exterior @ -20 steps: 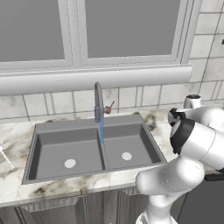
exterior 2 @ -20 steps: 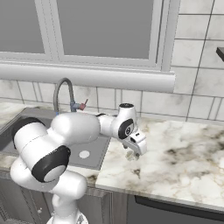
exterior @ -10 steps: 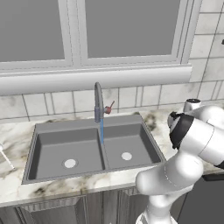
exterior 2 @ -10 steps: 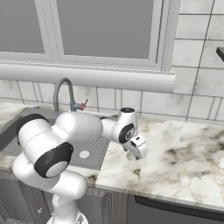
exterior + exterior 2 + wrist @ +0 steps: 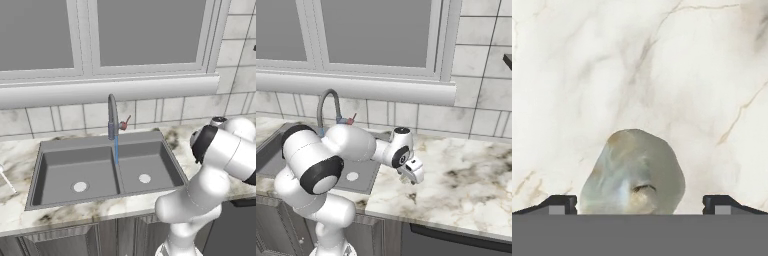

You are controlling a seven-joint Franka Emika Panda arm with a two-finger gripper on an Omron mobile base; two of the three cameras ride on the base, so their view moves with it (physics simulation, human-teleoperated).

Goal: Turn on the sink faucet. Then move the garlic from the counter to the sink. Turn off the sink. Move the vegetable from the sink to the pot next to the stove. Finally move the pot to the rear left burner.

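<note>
The garlic (image 5: 634, 172), a pale lumpy bulb, lies on the marble counter (image 5: 662, 75) in the hand view. My gripper (image 5: 640, 202) is open, and its two dark fingertips (image 5: 559, 202) stand on either side of the bulb without touching it. In the right base view the gripper (image 5: 412, 174) hangs low over the counter (image 5: 466, 180), just right of the sink (image 5: 363, 170). The faucet (image 5: 112, 117) has a red handle (image 5: 125, 121), and a thin blue stream of water (image 5: 116, 150) runs from it into the grey double sink (image 5: 65, 170). The pot and stove are out of view.
A tiled wall and a window sill (image 5: 110, 90) run behind the sink. A dark appliance front (image 5: 456, 240) sits under the counter at the right. My own arm (image 5: 220, 155) blocks the counter right of the sink in the left base view.
The hand has moved a little to the right and down toward the counter. The jaws have stayed open, and the water is still running.
</note>
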